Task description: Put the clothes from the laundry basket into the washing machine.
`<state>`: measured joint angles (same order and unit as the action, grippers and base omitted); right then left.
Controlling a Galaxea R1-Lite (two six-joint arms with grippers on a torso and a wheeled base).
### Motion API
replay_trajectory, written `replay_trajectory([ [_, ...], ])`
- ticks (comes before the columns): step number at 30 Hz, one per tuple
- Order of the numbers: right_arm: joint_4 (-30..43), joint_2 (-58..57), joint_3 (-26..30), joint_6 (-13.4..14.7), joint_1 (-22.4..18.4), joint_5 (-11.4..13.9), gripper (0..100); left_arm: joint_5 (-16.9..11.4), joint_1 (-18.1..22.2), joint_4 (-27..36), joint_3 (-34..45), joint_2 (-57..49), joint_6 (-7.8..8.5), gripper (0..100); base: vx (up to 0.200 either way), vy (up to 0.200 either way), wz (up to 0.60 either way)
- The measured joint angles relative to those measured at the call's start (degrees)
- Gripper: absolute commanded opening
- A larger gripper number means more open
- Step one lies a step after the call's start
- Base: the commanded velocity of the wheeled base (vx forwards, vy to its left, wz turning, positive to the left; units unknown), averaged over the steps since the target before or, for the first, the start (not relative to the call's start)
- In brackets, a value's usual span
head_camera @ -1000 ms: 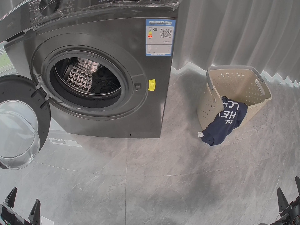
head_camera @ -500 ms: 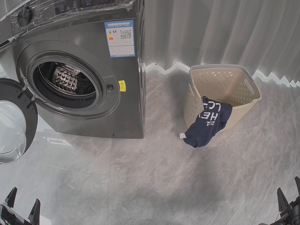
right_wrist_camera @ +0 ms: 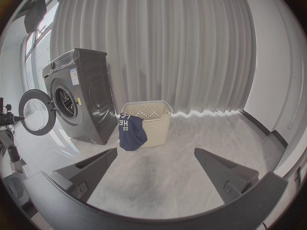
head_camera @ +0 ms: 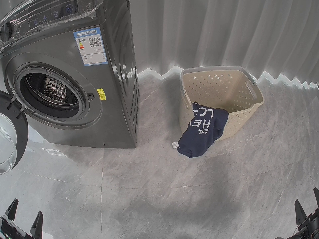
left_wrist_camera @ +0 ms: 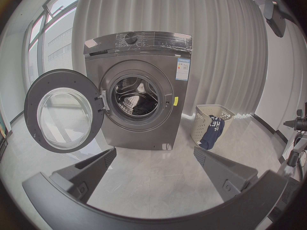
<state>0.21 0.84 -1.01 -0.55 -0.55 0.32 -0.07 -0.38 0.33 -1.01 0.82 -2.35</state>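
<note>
The washing machine (head_camera: 109,83) is a boxy front-loader in brushed dark-grey metal. Its control strip is wrapped in crinkled clear plastic film (head_camera: 59,4). Its round door (head_camera: 10,130), a black ring around a bulging glass bowl, hangs swung wide open on the robot's left. Through the circular opening shows the steel drum (head_camera: 54,88), its wall dimpled with rows of studs. In the left wrist view some dark cloth (left_wrist_camera: 140,107) lies at the drum's bottom (how many pieces, I cannot tell).

To the machine's right, apart from it, the laundry basket (head_camera: 219,87) stands upright on the floor (head_camera: 166,190). It is beige plastic, squarish with rounded corners, and its walls are pierced with small holes and star-shaped cutouts. A navy garment (head_camera: 202,130) of soft knit with white lettering is draped over the basket's near rim, and its lower part slumps down the outside wall onto the floor. The floor is glossy grey marble-look tile, and a pale pleated curtain (head_camera: 216,24) hangs behind.

There is one machine, one basket, one garment on the rim, and two grippers. The left gripper (head_camera: 27,207) and the right gripper (head_camera: 306,196) sit low and near, well apart from the basket. Each has two wedge-shaped black fingers spread wide with nothing between them.
</note>
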Motion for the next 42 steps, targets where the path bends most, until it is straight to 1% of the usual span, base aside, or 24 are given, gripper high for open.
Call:
replay_trajectory([
  [16, 0.0, 0.0, 0.0, 0.0, 0.0, 0.0, 100, 0.1, -0.1, 0.0, 0.0, 0.0, -0.07, 100, 0.2, 0.0, 0.0],
  [19, 0.0, 0.0, 0.0, 0.0, 0.0, 0.0, 100, 0.1, -0.1, 0.0, 0.0, 0.0, -0.11, 100, 0.0, 0.0, 0.0],
  [22, 0.0, 0.0, 0.0, 0.0, 0.0, 0.0, 100, 0.1, -0.1, 0.0, 0.0, 0.0, -0.16, 100, 0.0, 0.0, -0.6],
  [31, 0.0, 0.0, 0.0, 0.0, -0.1, 0.0, 100, 0.0, 0.0, 0.0, 0.0, 0.1, -0.13, 100, 0.2, 0.0, 0.0],
  [42, 0.0, 0.0, 0.0, 0.0, 0.0, 0.0, 100, 0.1, -0.1, 0.0, 0.0, 0.1, -0.16, 100, 0.0, 0.0, 0.0],
])
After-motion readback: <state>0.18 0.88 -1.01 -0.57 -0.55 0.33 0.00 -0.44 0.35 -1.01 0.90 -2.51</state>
